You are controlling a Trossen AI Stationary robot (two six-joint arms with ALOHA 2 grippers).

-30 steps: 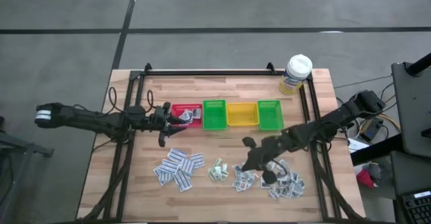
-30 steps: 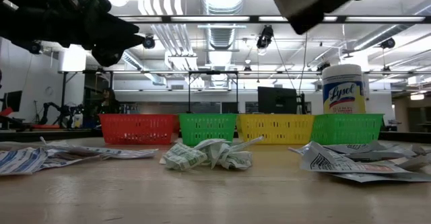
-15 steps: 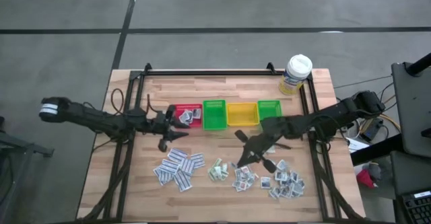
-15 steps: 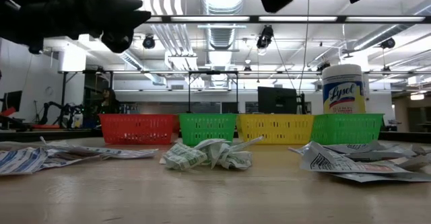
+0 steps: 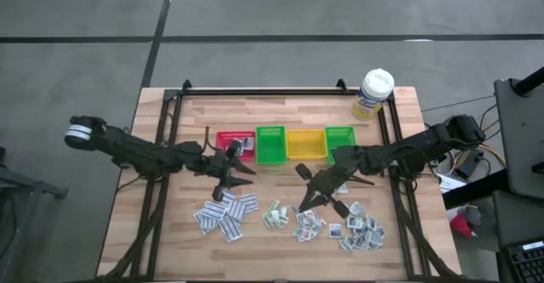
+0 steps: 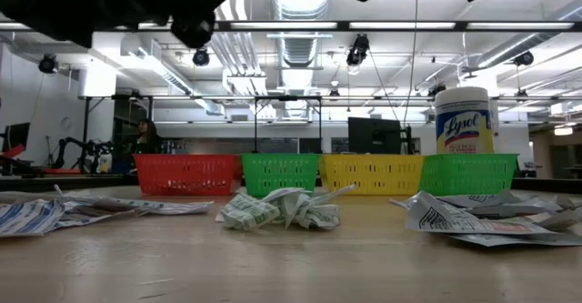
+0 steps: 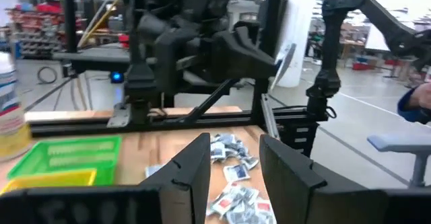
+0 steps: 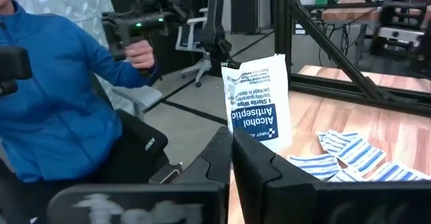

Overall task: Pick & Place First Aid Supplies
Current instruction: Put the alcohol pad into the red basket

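Note:
First aid supplies lie in four heaps near the table's front: strip packets (image 5: 225, 213), crumpled green-printed ones (image 5: 274, 215) and two heaps of squarish ones (image 5: 344, 228). My right gripper (image 5: 304, 200) hangs above the gap between the two middle heaps, shut on one white packet (image 8: 259, 103) printed "Alcohol Antiseptic". My left gripper (image 5: 238, 174) hovers open between the red bin (image 5: 231, 138) and the strip heap, with nothing between its fingers (image 7: 202, 173). My right gripper pinches the packet's lower edge (image 8: 250, 138) between its two fingers, which reach out about level. The packet stands upright above the fingertips, lifted clear of the table.
Red, green (image 5: 270, 145), yellow (image 5: 306, 144) and green (image 5: 340, 144) bins stand in a row at mid-table; the red one holds a few packets. A white-capped bottle (image 5: 374, 93) stands at the far right corner. A person in blue (image 8: 60, 96) shows beyond the table.
My left gripper has swung from the red bin toward the table's right and near side, over the strip heap's far edge. My right gripper has risen off the left squarish heap with the packet and tipped up from slanting down to about level.

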